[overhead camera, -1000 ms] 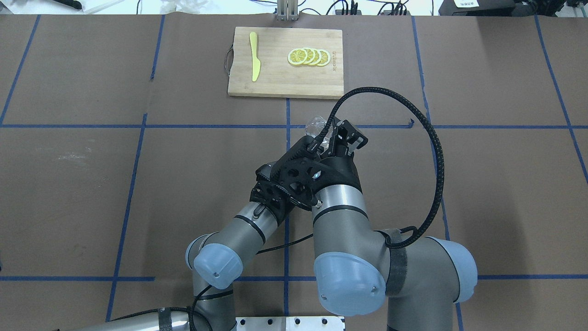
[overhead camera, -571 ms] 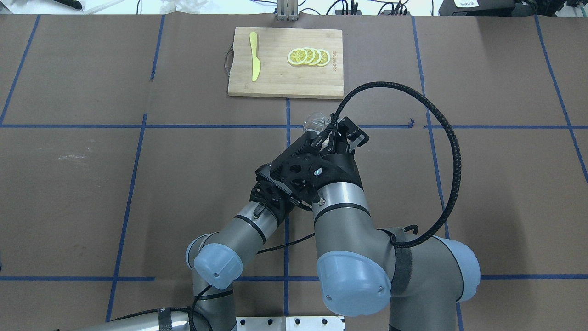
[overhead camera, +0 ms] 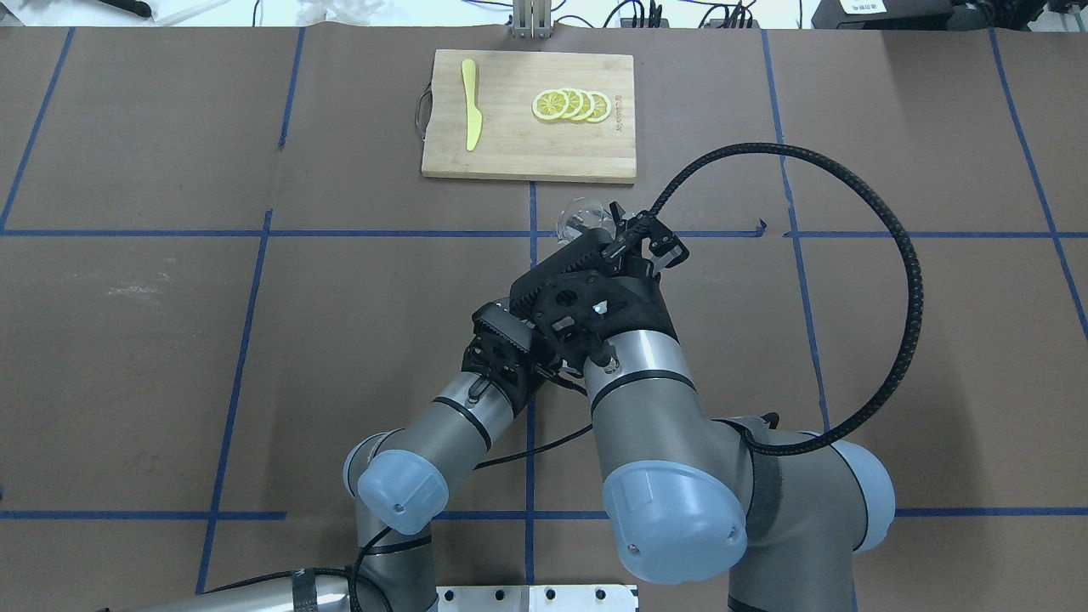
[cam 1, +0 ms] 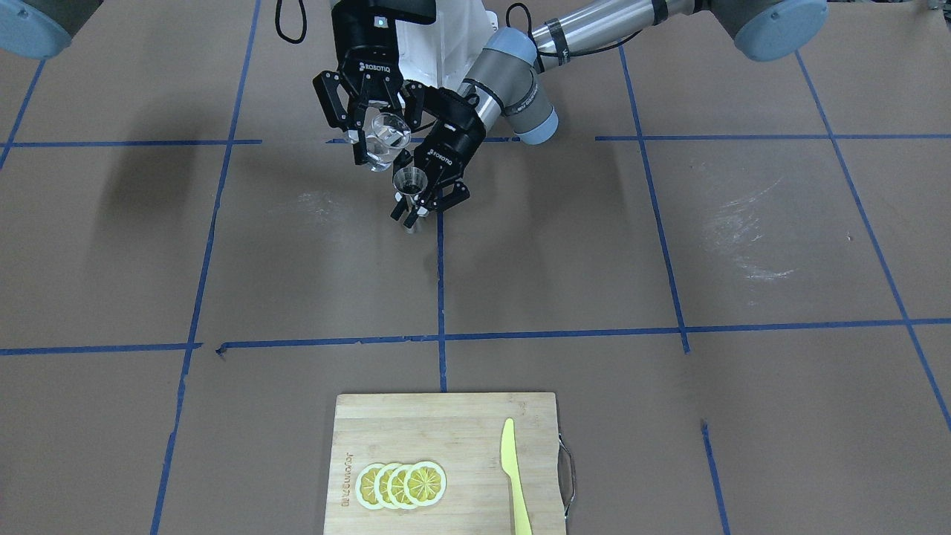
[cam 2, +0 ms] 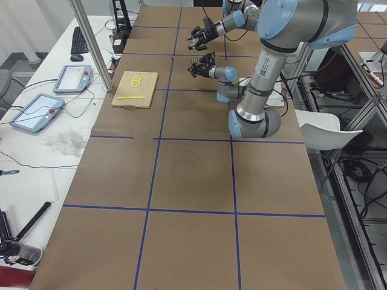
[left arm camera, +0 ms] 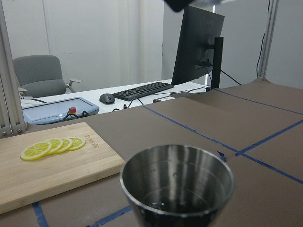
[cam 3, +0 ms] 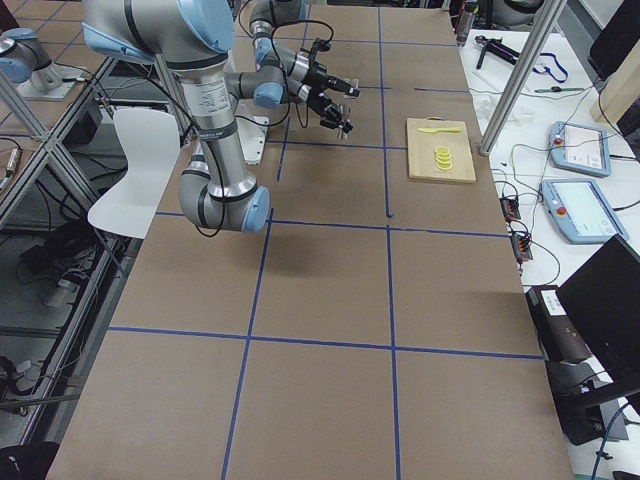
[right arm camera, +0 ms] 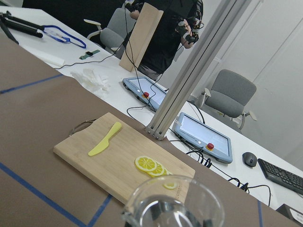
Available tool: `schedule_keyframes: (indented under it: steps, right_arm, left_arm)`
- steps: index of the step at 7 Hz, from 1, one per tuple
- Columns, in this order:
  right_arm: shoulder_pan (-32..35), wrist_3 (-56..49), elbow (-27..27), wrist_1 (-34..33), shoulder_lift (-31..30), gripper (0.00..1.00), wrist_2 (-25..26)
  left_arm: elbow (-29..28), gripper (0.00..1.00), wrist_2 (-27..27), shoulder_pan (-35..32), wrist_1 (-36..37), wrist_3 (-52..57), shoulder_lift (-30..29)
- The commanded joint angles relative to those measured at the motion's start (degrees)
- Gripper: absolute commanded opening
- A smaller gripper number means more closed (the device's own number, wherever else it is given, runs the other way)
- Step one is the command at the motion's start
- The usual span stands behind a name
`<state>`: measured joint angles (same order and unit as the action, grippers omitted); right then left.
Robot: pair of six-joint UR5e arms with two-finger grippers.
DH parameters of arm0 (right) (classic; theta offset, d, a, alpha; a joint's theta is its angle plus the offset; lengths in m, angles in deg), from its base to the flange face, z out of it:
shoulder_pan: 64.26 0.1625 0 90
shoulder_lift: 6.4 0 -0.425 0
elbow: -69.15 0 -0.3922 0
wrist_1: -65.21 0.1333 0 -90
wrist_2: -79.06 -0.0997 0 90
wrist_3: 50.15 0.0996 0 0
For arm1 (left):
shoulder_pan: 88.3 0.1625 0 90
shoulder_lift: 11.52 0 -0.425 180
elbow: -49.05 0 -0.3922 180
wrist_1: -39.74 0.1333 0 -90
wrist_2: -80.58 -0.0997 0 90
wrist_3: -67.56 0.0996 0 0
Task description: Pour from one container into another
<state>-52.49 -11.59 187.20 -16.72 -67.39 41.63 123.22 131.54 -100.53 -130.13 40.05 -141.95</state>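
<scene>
In the front-facing view my right gripper (cam 1: pixel 383 141) is shut on the clear glass (cam 1: pixel 386 136), held tilted in the air just above and beside the steel jigger (cam 1: pixel 410 183). My left gripper (cam 1: pixel 425 206) is shut on the jigger's waist, and the jigger is held upright above the table. The left wrist view looks into the jigger (left arm camera: pixel 177 182), whose cup holds only a few small specks. The glass rim (right arm camera: pixel 173 203) fills the bottom of the right wrist view. From overhead, the glass (overhead camera: pixel 580 217) shows ahead of the right wrist, which hides the jigger and left fingers.
A wooden cutting board (overhead camera: pixel 510 144) lies at the far middle of the table with several lemon slices (overhead camera: pixel 571 104) and a yellow knife (overhead camera: pixel 470 102) on it. The right arm's black cable (overhead camera: pixel 884 255) loops out to the right.
My right wrist has rotated, tipping the glass back towards upright and shifting it slightly left and away. Its cable loop has swung out to the right. The left arm has held still.
</scene>
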Motion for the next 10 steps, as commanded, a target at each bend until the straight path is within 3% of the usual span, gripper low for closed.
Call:
schedule_keyframes:
  steps: [1, 5, 6, 8, 10]
  right_arm:
    - [0.1, 8.0, 3.57, 7.98, -7.43, 0.0, -0.63]
    - [0.27, 25.21, 4.12, 11.26, -13.88, 0.0, -2.47]
    - [0.27, 25.51, 3.77, 13.96, -17.37, 0.0, -2.48]
    - [0.36, 24.73, -2.44, 31.4, -23.28, 0.0, -2.48]
    - [0.71, 24.81, -4.66, 32.0, -23.47, 0.0, -1.95]
  left_arm:
    - [7.6, 0.0, -0.08, -0.87, 0.16, 2.27, 5.76]
    - [15.9, 0.0, -0.08, -2.62, 0.25, 2.38, 16.33]
    - [16.96, 0.0, -1.38, -2.63, 0.16, 2.29, 19.91]
    - [21.69, 0.0, -3.41, -2.71, -0.63, 1.94, 30.53]
    - [21.38, 0.0, -7.79, -2.63, -11.99, 1.41, 39.85]
